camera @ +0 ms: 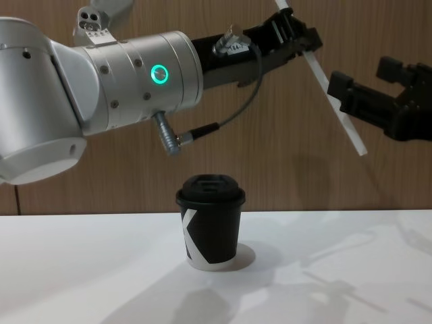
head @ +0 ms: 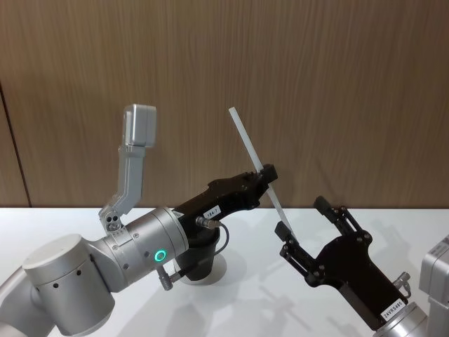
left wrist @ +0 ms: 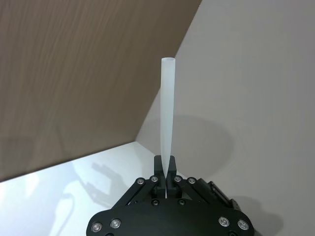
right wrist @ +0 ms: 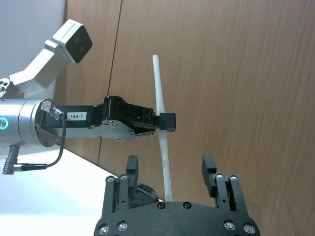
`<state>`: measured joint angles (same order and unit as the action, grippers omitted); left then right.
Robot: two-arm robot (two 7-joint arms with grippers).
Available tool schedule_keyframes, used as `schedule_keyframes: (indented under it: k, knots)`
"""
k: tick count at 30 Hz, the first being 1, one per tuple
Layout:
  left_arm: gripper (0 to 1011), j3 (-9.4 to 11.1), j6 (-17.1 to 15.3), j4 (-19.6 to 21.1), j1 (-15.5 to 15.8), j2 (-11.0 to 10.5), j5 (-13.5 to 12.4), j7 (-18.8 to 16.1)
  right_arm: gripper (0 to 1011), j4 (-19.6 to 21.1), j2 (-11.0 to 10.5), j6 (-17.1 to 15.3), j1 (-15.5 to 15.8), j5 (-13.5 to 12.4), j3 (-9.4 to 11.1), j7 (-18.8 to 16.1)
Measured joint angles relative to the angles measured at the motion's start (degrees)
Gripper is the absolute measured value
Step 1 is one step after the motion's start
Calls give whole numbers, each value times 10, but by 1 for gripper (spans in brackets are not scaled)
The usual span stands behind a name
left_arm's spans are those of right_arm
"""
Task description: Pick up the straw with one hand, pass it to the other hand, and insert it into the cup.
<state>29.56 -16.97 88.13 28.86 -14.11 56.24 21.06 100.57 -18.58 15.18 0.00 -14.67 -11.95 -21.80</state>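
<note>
The white straw (head: 249, 147) hangs tilted in the air above the table, and my left gripper (head: 266, 172), on the silver arm with the green ring, is shut on its middle. In the left wrist view the straw (left wrist: 167, 113) rises straight out from between that gripper's (left wrist: 166, 169) closed fingers. My right gripper (right wrist: 170, 164), all black, is open, and the straw's lower end (right wrist: 166, 172) passes outside its fingers without touching either. The black cup (camera: 210, 223) with its black lid stands upright on the table below the left arm, which partly hides the cup (head: 200, 261) in the head view.
The white table (camera: 81, 270) stretches out on both sides of the cup. A brown wood-panelled wall (head: 337, 84) stands close behind it. The left wrist camera housing (head: 139, 126) sticks up above the left arm.
</note>
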Motion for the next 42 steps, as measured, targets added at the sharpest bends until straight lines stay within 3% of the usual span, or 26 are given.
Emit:
schedule_keyframes:
  k: [9,24,35,42]
  knots:
    - [13,15,31,21,0,-15,-59,-35,1001,0,0,0,0,0,0,0]
    - [14,44,67,72,-3,-46,-199,-123,1001,0,0,0,0,0,0,0]
    - [14,66,54,119,-5,-75,-311,-195,1001,0,0,0,0,0,0,0]
    - [14,72,37,140,-9,-89,-355,-225,1001,0,0,0,0,0,0,0]
